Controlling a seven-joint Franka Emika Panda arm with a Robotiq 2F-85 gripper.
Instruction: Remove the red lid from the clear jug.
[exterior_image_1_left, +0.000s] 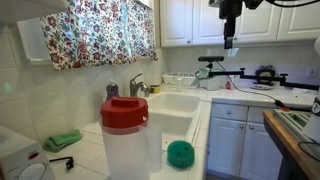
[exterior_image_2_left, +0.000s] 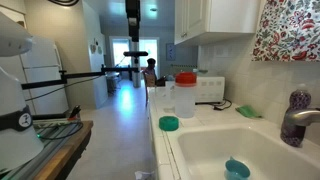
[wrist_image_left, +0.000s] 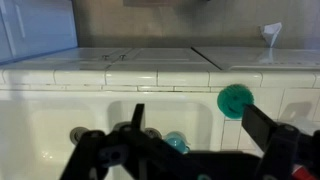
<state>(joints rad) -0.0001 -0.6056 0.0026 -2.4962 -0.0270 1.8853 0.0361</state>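
The end effector is held high above the white tiled desk, at the end of an arm that is cut off by the upper frame edge in an exterior view. It is pointed straight down. In the wrist view the end effector is seen with its two dark fingers spread wide apart, and nothing is held between them.

The tall, straight-sided clear jug of frosted plastic stands upright on the desk. It is positioned well below the end effector and well apart from it, on the camera side of the white sink basin. The round, thick red lid of plastic is seated on the top of the jug. The clear jug and the red lid are also shown in an exterior view.

A green round ball-like object is located on the desk just beside the jug. In the wrist view it is seen on the tiled rim ahead of the end effector, near one finger.

The base of the jug is cut off by the lower frame edge. The wrist view is blurred, and the jug cannot be identified in it. A small teal item in the sink is partly hidden behind the finger linkage and cannot be identified.
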